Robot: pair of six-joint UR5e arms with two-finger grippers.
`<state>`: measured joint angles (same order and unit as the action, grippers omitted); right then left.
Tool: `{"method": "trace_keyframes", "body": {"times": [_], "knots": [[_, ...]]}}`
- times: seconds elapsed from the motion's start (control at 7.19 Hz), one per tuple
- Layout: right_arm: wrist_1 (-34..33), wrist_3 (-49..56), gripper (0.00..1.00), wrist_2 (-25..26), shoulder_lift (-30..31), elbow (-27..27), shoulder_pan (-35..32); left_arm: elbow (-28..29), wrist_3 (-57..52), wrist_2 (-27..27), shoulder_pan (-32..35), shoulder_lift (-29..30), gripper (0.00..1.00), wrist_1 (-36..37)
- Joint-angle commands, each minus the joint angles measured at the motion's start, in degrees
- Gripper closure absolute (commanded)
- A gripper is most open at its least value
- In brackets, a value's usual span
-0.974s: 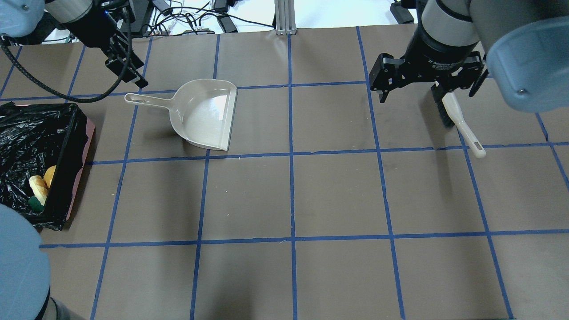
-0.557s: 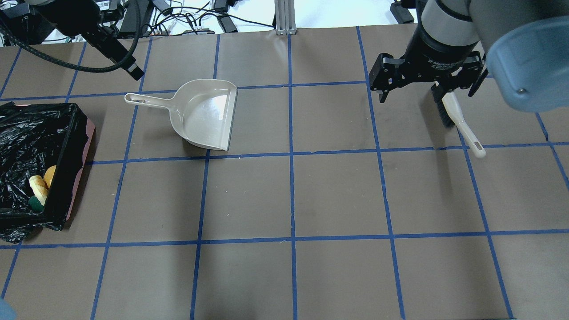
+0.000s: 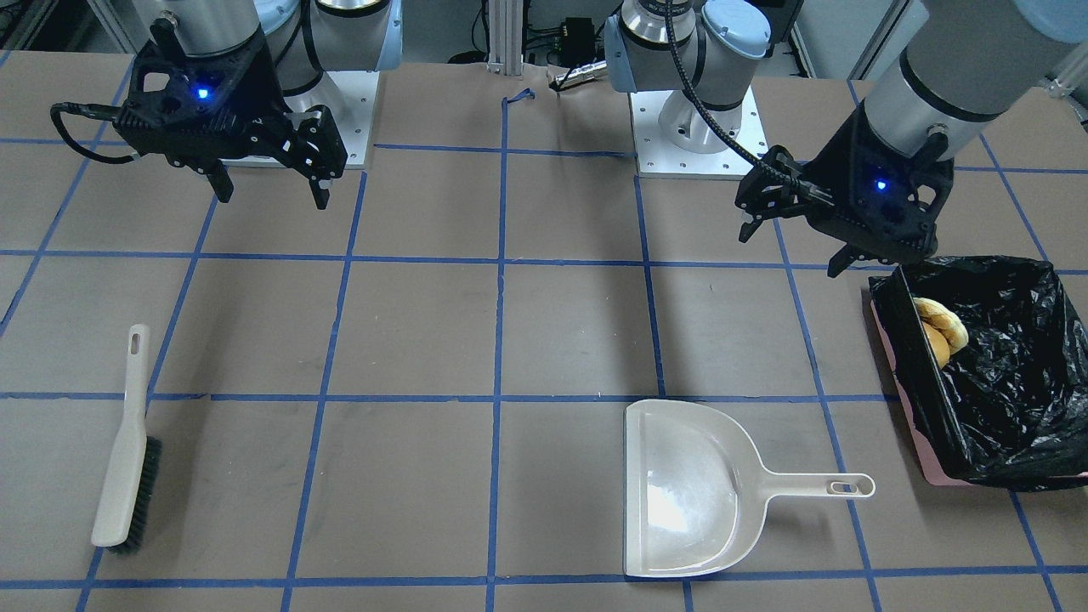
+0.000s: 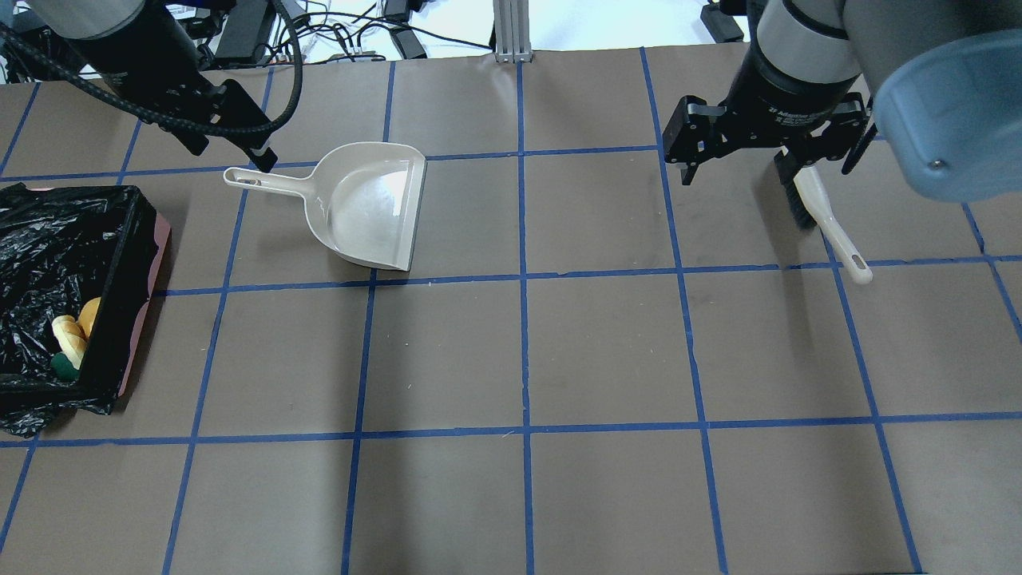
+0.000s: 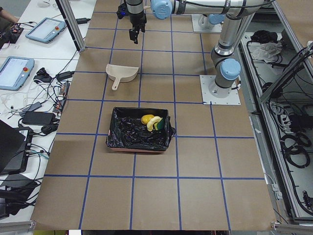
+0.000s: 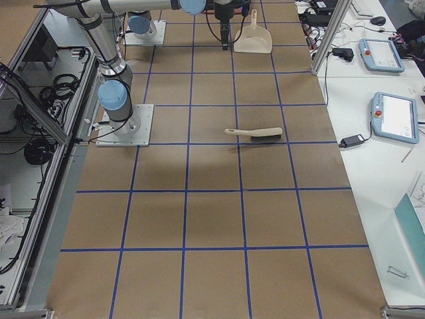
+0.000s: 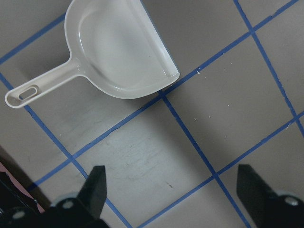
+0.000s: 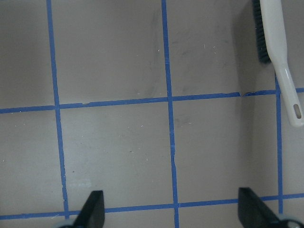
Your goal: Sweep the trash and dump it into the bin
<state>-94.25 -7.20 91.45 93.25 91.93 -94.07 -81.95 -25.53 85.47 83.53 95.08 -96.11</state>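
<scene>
Bin [image 4: 120, 271]: it is sitting at the left edge of the surface [image 4: 607, 351], lined with crinkly black plastic, and a pink base edge is showing along its right side.
Trash [image 4: 72, 335]: the toy foods are lying together inside the bin, against its right wall. A yellow-brown lump, a tan pastry and a bit of green are showing.
Left gripper [image 3: 792, 249]: it is hanging above the surface with its fingers spread wide and gripping nothing. In the overhead view it is sitting just over the end of the dustpan's handle. In the front-facing view it is appearing beside the bin's robot-side corner.
Dustpan [image 4: 371, 208]: the beige pan is lying flat on the surface to the right of the bin, apart from it. Its handle is pointing toward the bin's side and its open mouth is facing the middle. Its tray is holding nothing.
Right gripper [image 4: 766, 168]: it is hovering above the surface at the far right, fingers spread apart, holding nothing.
Brush [image 4: 822, 216]: it is lying on the surface below the right gripper, untouched, with dark bristles along one side of its beige handle.
</scene>
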Motion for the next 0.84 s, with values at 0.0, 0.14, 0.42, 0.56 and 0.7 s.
{"method": "trace_keyframes", "body": {"times": [0.0,0.14,0.42,0.56,0.7], "knots": [[-0.06,0.00,0.00,-0.05,0.00,0.00,0.03,-1.89,8.09,2.06,3.37,-2.52,0.00,0.13],[-0.06,0.00,0.00,-0.05,0.00,0.00,0.03,-1.90,10.74,4.94,5.39,-3.49,0.00,1.26],[0.03,0.00,0.00,-0.05,0.00,0.00,0.03,-2.16,16.19,5.23,6.82,-3.24,0.00,2.67],[-0.06,0.08,0.00,-0.05,0.00,0.00,-0.06,-2.51,15.61,5.32,6.82,-3.15,0.00,3.55],[-0.06,0.08,0.00,-0.05,-0.09,0.00,-0.06,-2.86,15.86,5.15,6.91,-3.49,0.00,3.73]]}}
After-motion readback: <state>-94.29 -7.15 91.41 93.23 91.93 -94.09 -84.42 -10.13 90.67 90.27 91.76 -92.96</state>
